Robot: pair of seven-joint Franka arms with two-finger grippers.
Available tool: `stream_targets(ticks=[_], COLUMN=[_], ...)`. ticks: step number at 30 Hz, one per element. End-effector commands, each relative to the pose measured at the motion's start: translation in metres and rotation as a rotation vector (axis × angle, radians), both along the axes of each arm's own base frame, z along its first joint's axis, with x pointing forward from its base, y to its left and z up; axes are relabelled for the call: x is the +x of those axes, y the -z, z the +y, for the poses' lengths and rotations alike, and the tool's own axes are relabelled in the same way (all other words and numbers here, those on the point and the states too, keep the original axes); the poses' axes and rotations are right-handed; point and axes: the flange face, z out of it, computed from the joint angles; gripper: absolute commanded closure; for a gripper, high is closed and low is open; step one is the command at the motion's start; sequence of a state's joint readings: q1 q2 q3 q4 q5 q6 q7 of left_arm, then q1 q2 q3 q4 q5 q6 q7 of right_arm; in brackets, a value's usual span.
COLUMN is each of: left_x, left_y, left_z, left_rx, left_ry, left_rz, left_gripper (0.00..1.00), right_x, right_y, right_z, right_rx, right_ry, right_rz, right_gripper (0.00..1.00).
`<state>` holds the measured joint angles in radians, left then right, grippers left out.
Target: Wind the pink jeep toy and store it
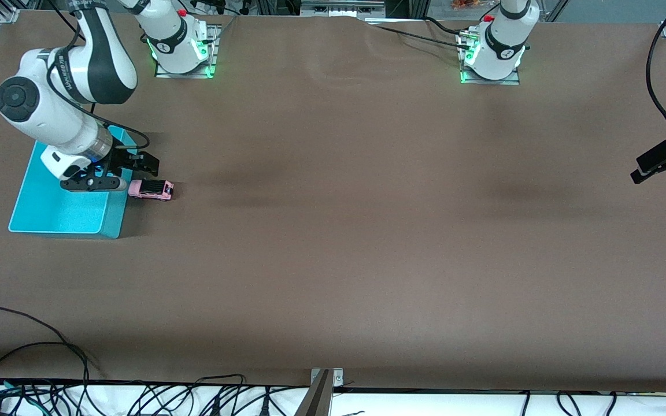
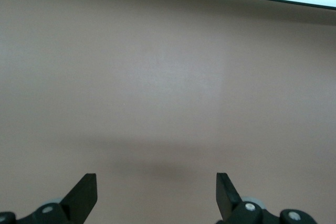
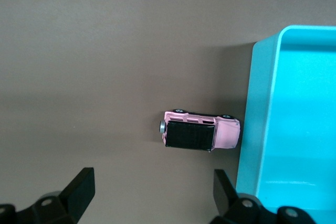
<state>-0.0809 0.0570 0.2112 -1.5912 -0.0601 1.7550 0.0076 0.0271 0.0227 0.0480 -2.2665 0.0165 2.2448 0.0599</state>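
The pink jeep toy (image 1: 151,189) (image 3: 199,132), with its flat black roof, stands on the brown table right beside the teal bin's (image 1: 55,211) (image 3: 260,129) wall that faces the left arm's end. My right gripper (image 1: 128,170) (image 3: 153,179) hovers open over the bin's edge and the table just by the jeep, with nothing between its fingers. My left gripper (image 1: 657,162) (image 2: 156,179) waits open and empty over bare table at the left arm's end of the table.
The teal bin holds nothing that I can see. Cables (image 1: 32,370) trail along the table edge nearest the front camera, by a metal bracket (image 1: 324,381). The brown table cloth (image 1: 339,231) is otherwise bare.
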Motion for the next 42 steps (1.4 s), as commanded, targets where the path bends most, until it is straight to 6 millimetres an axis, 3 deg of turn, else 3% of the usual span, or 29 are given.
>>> stream_targets(ticks=[1, 5, 12, 18, 24, 30, 39, 42], left_x=[0.002, 0.002, 0.002, 0.002, 0.002, 0.002, 0.002, 0.002], left_y=[0.001, 0.002, 0.002, 0.002, 0.002, 0.002, 0.001, 0.001], left_z=[0.003, 0.004, 0.004, 0.003, 0.003, 0.003, 0.003, 0.003], left_rx=[-0.020, -0.020, -0.020, -0.020, -0.020, -0.020, -0.020, -0.020], left_ry=[0.011, 0.009, 0.009, 0.011, 0.011, 0.011, 0.011, 0.009], left_rz=[0.001, 0.001, 0.001, 0.003, 0.003, 0.001, 0.001, 0.001], left_gripper=[0.00, 0.00, 0.00, 0.00, 0.00, 0.00, 0.00, 0.00], right_x=[-0.025, -0.031, -0.034, -0.029, -0.028, -0.025, -0.033, -0.037], right_y=[0.023, 0.041, 0.056, 0.078, 0.088, 0.092, 0.107, 0.111], right_z=[-0.010, -0.022, -0.035, -0.035, -0.035, -0.033, -0.033, -0.033], right_rx=[-0.002, -0.003, 0.000, 0.002, 0.004, 0.017, -0.003, -0.005], right_ry=[0.082, 0.117, 0.200, 0.439, 0.619, 0.924, 1.230, 1.258], right_rz=[-0.015, -0.001, -0.058, -0.078, -0.077, -0.095, -0.049, -0.047], right_gripper=[0.00, 0.00, 0.00, 0.00, 0.00, 0.00, 0.00, 0.00])
